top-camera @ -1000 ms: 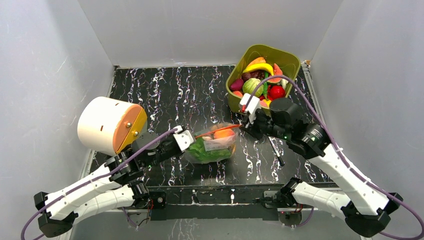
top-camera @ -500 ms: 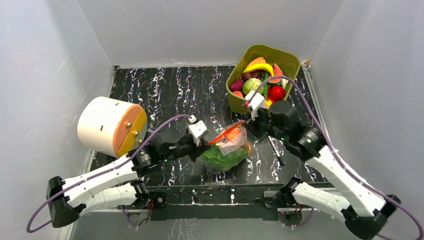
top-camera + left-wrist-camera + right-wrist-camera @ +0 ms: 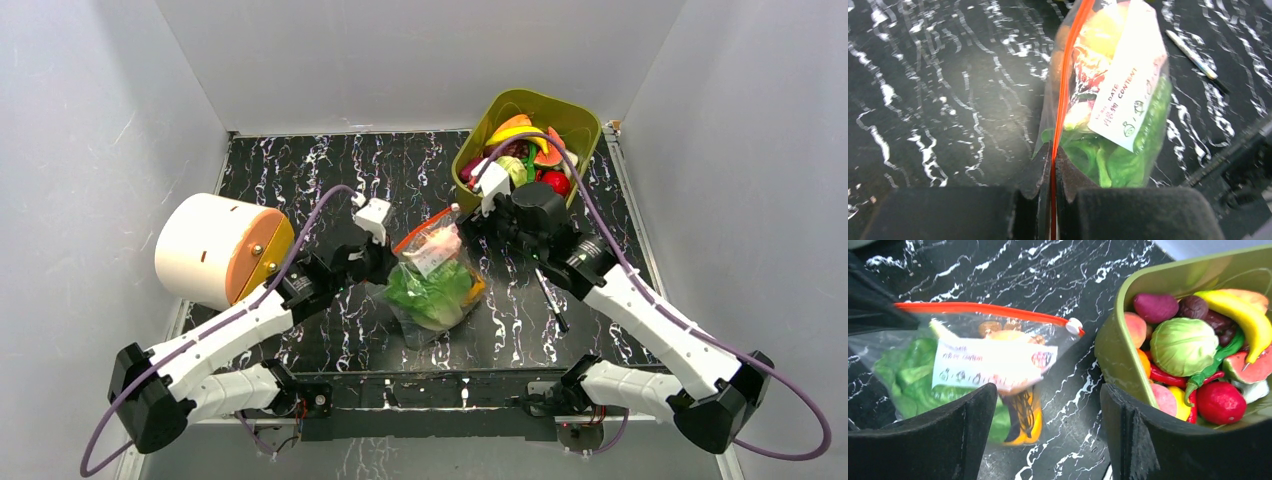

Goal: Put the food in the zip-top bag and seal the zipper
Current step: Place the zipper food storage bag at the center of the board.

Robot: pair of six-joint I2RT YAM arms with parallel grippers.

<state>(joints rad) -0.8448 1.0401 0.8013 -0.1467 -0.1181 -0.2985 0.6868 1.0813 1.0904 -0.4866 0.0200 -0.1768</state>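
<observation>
The zip-top bag is a clear bag holding food: green lettuce and orange-yellow pieces. My left gripper is shut on the near end of the zipper, and the bag hangs from that orange strip. The strip runs straight to its white slider at the far end. My right gripper is open just beside that end, with nothing held between its fingers. It touches neither bag nor slider. In the top view the left gripper and right gripper flank the bag.
An olive-green tub of toy fruit and vegetables, with a green cabbage in it, stands right behind the right gripper. A pen lies on the dark marbled table right of the bag. A white and orange cylinder sits at the left edge.
The left gripper has carried the bag a little back towards the tub. The right gripper has opened, let go of the zipper's end, and moved back towards the tub.
</observation>
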